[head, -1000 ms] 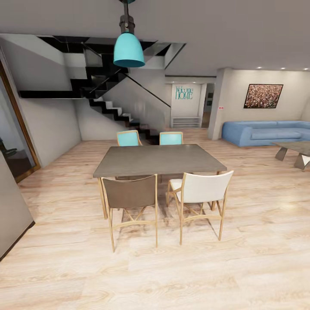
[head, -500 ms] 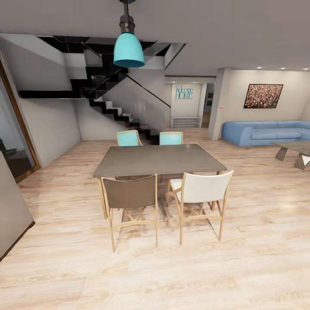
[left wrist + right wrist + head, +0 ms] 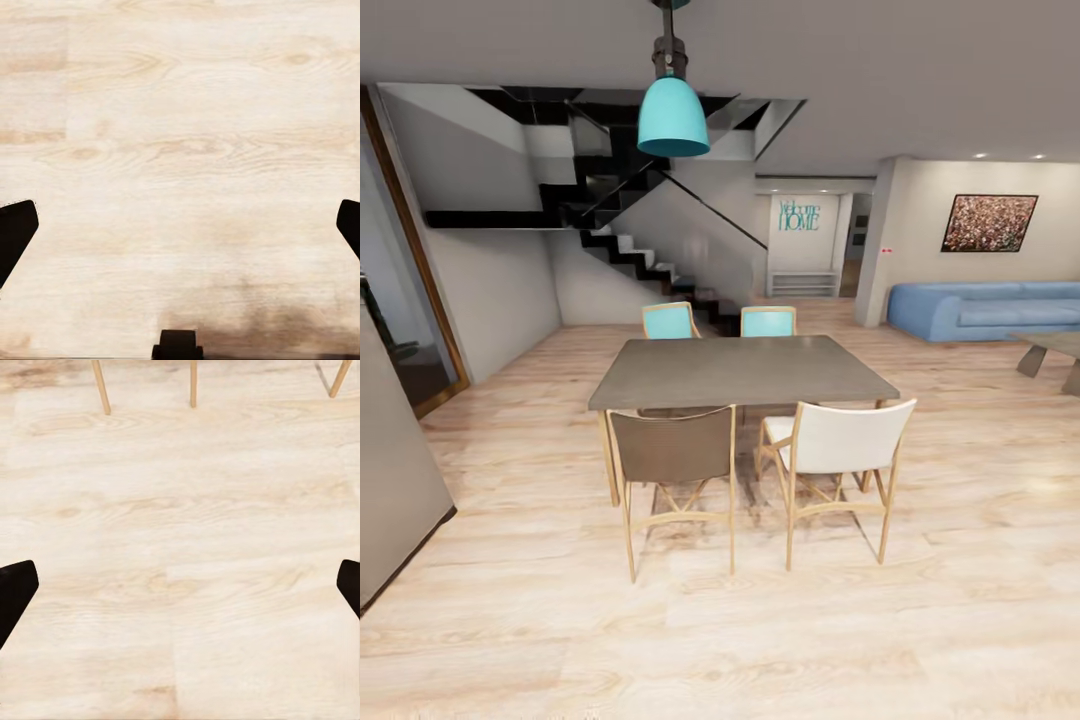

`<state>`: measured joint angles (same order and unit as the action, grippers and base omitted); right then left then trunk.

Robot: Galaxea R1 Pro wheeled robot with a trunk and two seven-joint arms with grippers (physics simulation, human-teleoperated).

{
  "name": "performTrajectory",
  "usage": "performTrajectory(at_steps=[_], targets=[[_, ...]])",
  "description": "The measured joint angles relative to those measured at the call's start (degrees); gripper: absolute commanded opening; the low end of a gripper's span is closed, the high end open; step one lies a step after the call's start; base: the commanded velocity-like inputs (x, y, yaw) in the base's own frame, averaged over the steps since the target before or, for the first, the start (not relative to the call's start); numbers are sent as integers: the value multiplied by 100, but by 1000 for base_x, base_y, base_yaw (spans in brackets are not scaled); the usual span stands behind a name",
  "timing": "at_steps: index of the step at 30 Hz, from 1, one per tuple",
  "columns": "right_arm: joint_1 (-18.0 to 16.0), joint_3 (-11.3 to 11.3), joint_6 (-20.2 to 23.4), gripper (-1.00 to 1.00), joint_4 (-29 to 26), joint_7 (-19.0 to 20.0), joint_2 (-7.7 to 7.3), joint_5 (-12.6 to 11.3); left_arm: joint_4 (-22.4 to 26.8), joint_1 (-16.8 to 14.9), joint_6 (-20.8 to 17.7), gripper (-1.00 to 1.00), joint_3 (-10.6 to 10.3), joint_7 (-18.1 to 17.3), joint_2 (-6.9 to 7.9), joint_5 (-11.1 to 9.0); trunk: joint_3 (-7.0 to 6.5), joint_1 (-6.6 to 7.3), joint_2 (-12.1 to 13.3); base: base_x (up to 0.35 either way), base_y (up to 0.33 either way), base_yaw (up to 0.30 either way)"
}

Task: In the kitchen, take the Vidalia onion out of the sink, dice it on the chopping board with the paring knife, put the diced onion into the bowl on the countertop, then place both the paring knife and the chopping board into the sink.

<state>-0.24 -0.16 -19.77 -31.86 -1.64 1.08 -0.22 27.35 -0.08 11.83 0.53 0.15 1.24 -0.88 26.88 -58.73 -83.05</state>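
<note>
I am in a dining area with a light wood floor [image 3: 720,620]; the onion, sink, chopping board, paring knife, bowl and countertop are out of view. In the left wrist view my left gripper [image 3: 180,225] hangs over bare floor, its dark fingertips [image 3: 15,229] far apart at the frame's edges, open with nothing between them. My right gripper [image 3: 180,585] is likewise open over the floor, its fingertips [image 3: 15,585] wide apart, with thin wooden chair legs [image 3: 100,386] ahead of it.
Straight ahead stands a grey dining table [image 3: 740,370] with a brown chair [image 3: 672,450], a white chair [image 3: 845,440] and two teal chairs [image 3: 668,320]. A teal pendant lamp [image 3: 673,118] hangs above. A black staircase [image 3: 620,250], a blue sofa [image 3: 985,310] and a grey panel [image 3: 390,470] border the room.
The whole head picture has shifted slightly to the right, so the camera has turned a little left. Nothing in the room itself has moved.
</note>
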Motion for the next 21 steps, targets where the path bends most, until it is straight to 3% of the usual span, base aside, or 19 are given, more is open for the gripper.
performTrajectory(at_steps=[14,21], targets=[[0,-1,-1,100,101,-23,-4,0,-12,0,0,100,-31,-4,-89,6,0,0,0,-2,0,263],[0,0,-2,100,130,-23,3,4,-196,0,243,100,-38,0,-133,17,0,-3,1,-258,0,266]])
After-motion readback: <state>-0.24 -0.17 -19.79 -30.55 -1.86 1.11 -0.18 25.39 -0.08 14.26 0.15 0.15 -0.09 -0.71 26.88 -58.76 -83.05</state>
